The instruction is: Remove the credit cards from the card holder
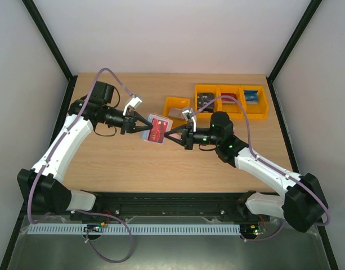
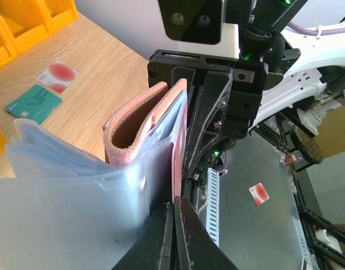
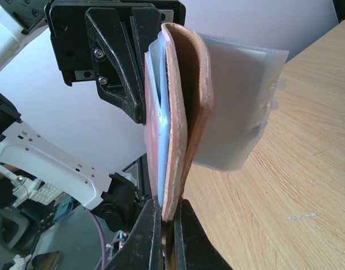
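Card holder (image 2: 133,132): held clear of tabletop (image 1: 104,166) at mid-depth, spanned between both pincers, approx. centred between the arms.

1. Near: arm bases at near edge. Both arms reach fwd and inward, so neither is clearly closer to the holder.
2. L pincer (image 1: 140,126): clenched on holder's left side. In L wrist view, fingers (image 2: 161,236) nip a thin red edge, read as red card (image 1: 157,129), plus a blue-grey sheet lying against it. Whether that sheet is the second card or a sleeve cannot be told.
3. R pincer (image 1: 170,135): clenched on the opposite side. In R wrist view, fingers (image 3: 147,236) clamp the pinkish-brown leather cover itself.
4. Clear sleeves (image 2: 71,197) fan out loose from the holder spine, to one side of the cover.
5. Key relation: holder's long axis lies across the line joining the two pincers, front-back and slightly skewed, with each pincer side-on to it. Judgement: extraction needs a straight pull-apart along that line, with L taking the card and R anchoring the cover. An off-axis pull may bind the card or drag the sleeves.
6. Farther: teal card (image 2: 34,104) flat on tabletop.
7. Far edge: orange bins (image 1: 231,101).
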Controlling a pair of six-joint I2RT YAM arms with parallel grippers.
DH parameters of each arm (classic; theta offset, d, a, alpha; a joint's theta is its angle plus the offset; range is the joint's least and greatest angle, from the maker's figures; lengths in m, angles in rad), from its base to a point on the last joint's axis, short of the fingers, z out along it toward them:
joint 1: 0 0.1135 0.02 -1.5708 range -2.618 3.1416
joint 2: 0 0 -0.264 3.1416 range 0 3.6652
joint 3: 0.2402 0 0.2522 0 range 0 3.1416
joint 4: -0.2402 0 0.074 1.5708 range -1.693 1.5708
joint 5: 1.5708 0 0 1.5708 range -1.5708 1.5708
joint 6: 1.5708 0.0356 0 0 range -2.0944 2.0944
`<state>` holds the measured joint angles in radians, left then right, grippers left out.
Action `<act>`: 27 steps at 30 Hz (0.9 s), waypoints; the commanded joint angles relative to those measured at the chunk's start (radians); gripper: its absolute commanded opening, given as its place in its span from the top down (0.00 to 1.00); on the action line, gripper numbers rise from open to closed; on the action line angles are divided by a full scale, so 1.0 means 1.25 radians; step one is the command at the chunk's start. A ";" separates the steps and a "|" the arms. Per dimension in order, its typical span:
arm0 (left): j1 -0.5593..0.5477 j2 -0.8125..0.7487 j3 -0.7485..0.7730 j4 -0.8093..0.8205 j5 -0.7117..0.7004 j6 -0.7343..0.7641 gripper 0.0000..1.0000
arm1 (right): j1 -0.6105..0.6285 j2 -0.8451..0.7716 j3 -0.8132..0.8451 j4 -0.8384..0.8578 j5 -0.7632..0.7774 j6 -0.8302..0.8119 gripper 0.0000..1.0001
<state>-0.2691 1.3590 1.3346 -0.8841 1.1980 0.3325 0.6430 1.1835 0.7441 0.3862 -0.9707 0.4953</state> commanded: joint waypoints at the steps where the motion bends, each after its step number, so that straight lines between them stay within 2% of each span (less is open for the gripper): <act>1: 0.011 -0.019 -0.011 -0.006 0.008 0.014 0.98 | -0.010 -0.025 0.018 0.001 -0.016 -0.020 0.98; 8: 0.069 -0.025 -0.027 0.019 -0.021 0.007 0.98 | -0.061 -0.049 -0.023 -0.013 -0.005 -0.010 0.98; 13: 0.072 -0.028 -0.049 0.034 -0.007 -0.004 0.98 | -0.064 -0.044 -0.022 -0.016 -0.014 -0.005 0.98; 16: 0.087 -0.031 -0.022 0.020 -0.032 0.005 0.98 | -0.065 -0.038 -0.009 -0.087 0.032 -0.037 0.98; 19: 0.136 -0.035 0.013 0.004 -0.051 0.011 0.98 | -0.066 0.008 0.007 -0.166 0.061 -0.046 0.98; 22: 0.181 -0.042 0.043 -0.001 -0.095 0.020 0.98 | -0.058 0.074 0.015 -0.211 0.028 -0.027 0.98; 25: 0.190 -0.043 0.054 0.004 -0.150 0.023 0.98 | -0.008 0.118 0.010 -0.199 0.022 -0.018 0.98; 27: 0.190 -0.042 0.047 0.015 -0.152 0.013 0.98 | 0.032 0.174 0.005 -0.137 -0.007 0.024 0.98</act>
<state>-0.0311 1.3266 1.3758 -0.8639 1.0557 0.3370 0.6006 1.3247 0.7368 0.1608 -0.9249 0.4713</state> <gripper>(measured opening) 0.022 0.021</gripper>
